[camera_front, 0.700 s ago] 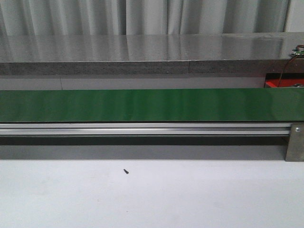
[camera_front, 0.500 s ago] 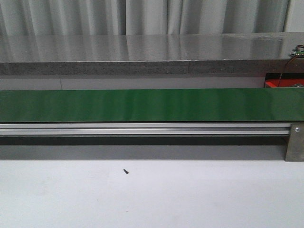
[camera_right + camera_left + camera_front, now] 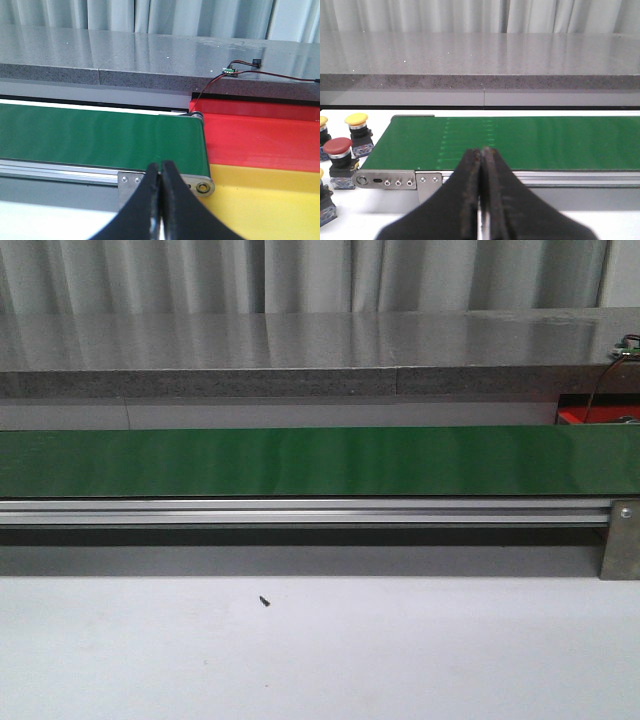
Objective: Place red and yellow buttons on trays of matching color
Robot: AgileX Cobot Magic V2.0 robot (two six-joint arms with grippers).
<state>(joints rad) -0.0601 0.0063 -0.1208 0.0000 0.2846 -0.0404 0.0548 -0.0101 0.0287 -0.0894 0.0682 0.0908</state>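
A long grey stone-look counter (image 3: 300, 350) ran across the back under pale curtains, and in front of it a flat green conveyor belt (image 3: 300, 462) on a silver aluminium rail (image 3: 300, 510) spanned the front view, bare of buttons along the stretch shown. A white tabletop (image 3: 320, 650) lay nearest the robot, with one small dark speck (image 3: 265, 601) on it. Neither arm showed in the front view. The right wrist view looked along the belt's right end: a red plastic tray (image 3: 260, 137) sat just beside the belt's end roller, and a yellow plastic tray (image 3: 270, 200) lay next to it on the nearer side, touching the red one edge to edge; both were bare in the part visible. A thin red and black wire with a small green board (image 3: 231, 70) rested on the counter behind the trays. The right gripper (image 3: 160, 172) hung level, aimed at the belt end, black fingers pressed together on nothing. The left gripper (image 3: 482, 157) was likewise level, pointing across the belt's left end, fingers clenched together and empty. Off that left end, on the white table, stood a red mushroom-head push button (image 3: 339, 155) and a yellow mushroom-head push button (image 3: 357, 127) close together; two more yellow-capped buttons were cut by the picture edge.
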